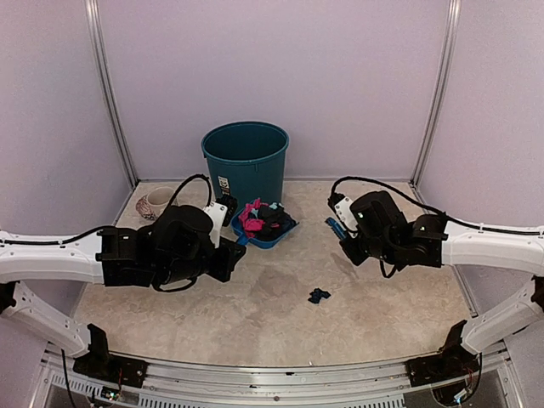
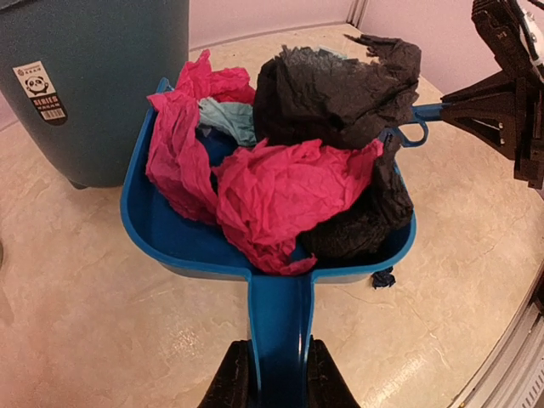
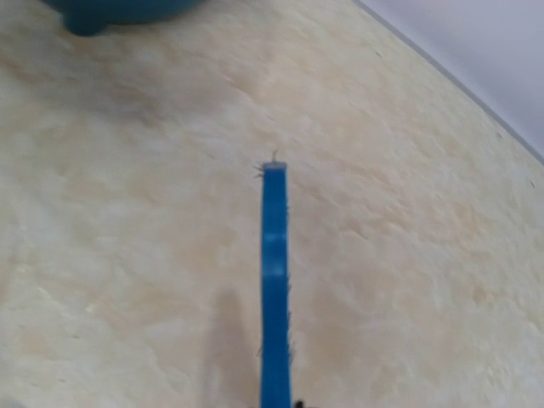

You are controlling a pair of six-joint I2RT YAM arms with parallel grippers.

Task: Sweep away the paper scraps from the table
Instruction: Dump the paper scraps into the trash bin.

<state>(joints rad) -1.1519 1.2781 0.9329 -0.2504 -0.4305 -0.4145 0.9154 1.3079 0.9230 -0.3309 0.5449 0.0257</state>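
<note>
- Worktop (image 1: 255, 314): beige marbled surface enclosed by pale lilac walls.
- Bin (image 1: 246, 161): teal, upright against the back wall, just behind the dustpan.
- Dustpan (image 2: 149, 234): blue, held up above the worktop in front of the bin with its handle towards the left arm. The left fingers (image 2: 231, 382) are closed narrowly on that handle.
- Hand brush (image 3: 274, 280): blue, well apart from the pan on its right. It runs out from the lower edge of the right wrist view, so the right fingers (image 1: 347, 248), fully closed, appear to hold it by the handle.
- Paper scraps (image 2: 280, 187): magenta, black and teal pieces heaped in the pan, rising above its rim.
- Stray scrap (image 1: 319, 295): dark blue, lying alone mid-worktop, nearer the right arm.
- Step in hand, as judged: collection is nearly complete. The next move calls for lifting the pan level and tipping it over the bin without shedding the tall heap.
</note>
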